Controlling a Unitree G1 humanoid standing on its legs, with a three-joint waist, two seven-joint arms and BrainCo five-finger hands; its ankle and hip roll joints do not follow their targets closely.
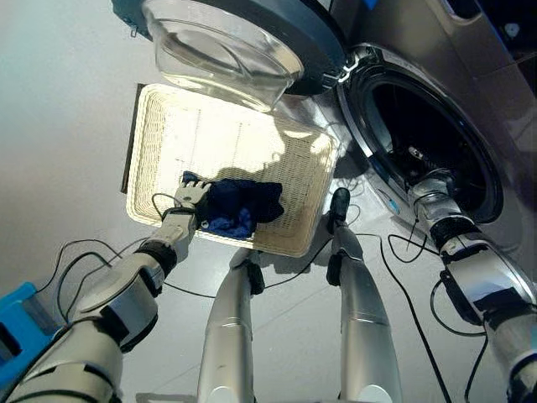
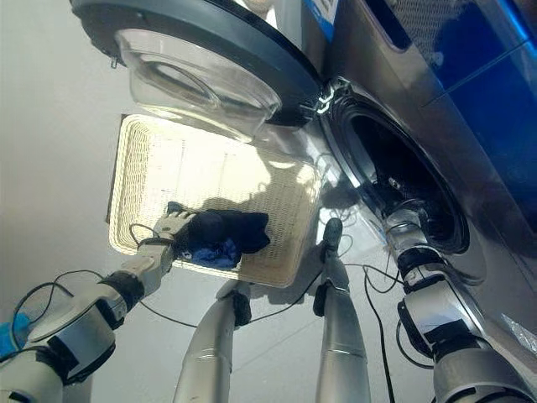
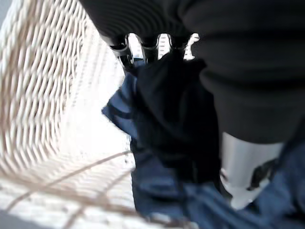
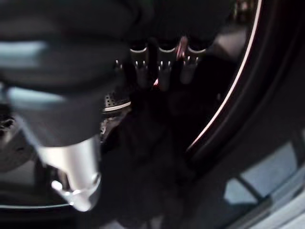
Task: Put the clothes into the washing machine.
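Washer door [image 1: 226, 38] swung wide open, hanging above the wicker basket [image 1: 159, 126]. Basket sits on the floor just beside the washing machine [image 1: 470, 59], on its door side.

Left hand [image 1: 190, 198] is down in the basket, at the near-left part of it. Fingers [image 3: 125, 49] reach into the pile of dark blue clothes [image 1: 239, 206]; the left wrist view has dark cloth bunched right between fingers and thumb [image 3: 245, 167], but the hand is open around the fabric. Lighter blue folds of the same pile lie under and on the thumb side of the hand. Basket weave shows just past the fingertips and along the finger side. Pile is touching the basket floor, not lifted clear as far as I can tell.

Right hand [image 1: 430, 186] is at the drum opening [image 1: 424, 138], at its lower rim, wrist cover just outside the door seal. Right wrist view: fingers [image 4: 164, 64] point into the dark drum, with the perforated drum wall faintly visible beside them. Something dark hangs below the fingertips, too dark to tell whether it is cloth or shadow. These fingers are wide apart.
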